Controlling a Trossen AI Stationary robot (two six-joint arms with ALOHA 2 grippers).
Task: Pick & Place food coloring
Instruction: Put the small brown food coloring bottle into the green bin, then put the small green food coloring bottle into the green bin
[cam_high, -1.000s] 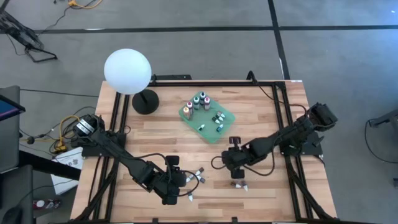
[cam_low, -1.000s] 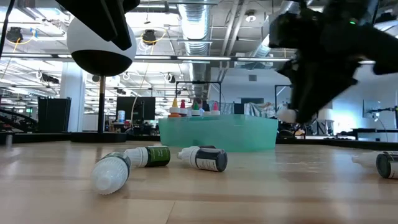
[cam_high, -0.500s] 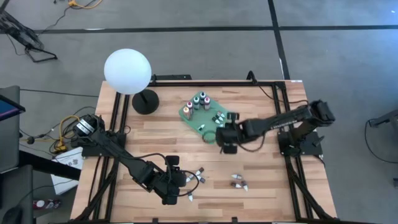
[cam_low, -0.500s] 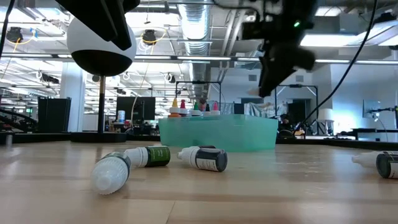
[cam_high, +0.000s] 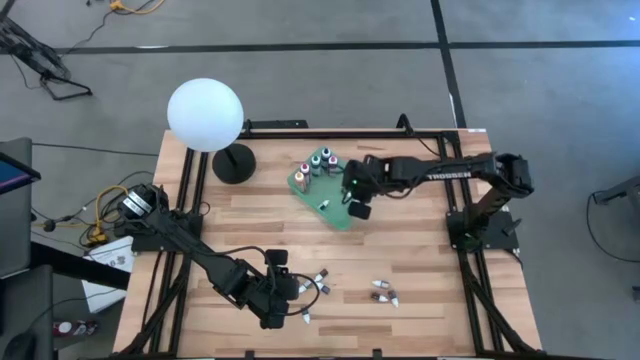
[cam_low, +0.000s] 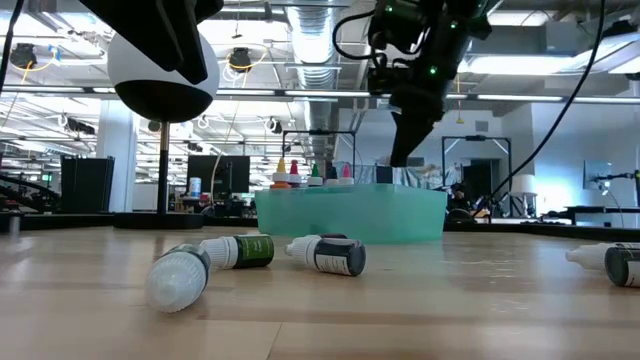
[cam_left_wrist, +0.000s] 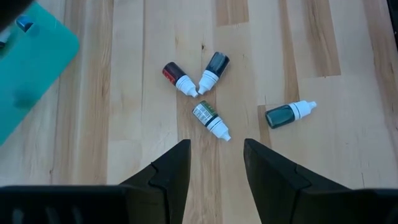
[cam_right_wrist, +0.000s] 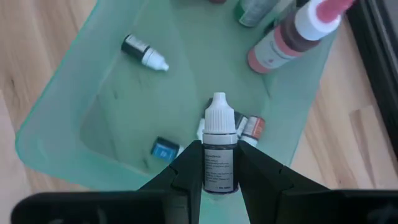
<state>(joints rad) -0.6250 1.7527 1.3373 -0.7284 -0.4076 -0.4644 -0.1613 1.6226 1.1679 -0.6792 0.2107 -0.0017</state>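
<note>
Right gripper (cam_right_wrist: 219, 163) grips bottle (cam_right_wrist: 219, 152) over tray (cam_right_wrist: 74, 118) — label illegible, probably.

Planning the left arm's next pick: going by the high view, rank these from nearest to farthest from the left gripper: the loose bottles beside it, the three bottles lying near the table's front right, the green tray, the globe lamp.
1. Loose bottles, just right of the left gripper.
2. Three front-right bottles, farther right.
3. Green tray, toward the table's back, under the right gripper.
4. Globe lamp, back-left corner.

White-capped bottle (cam_right_wrist: 220, 154) held above others.
</note>
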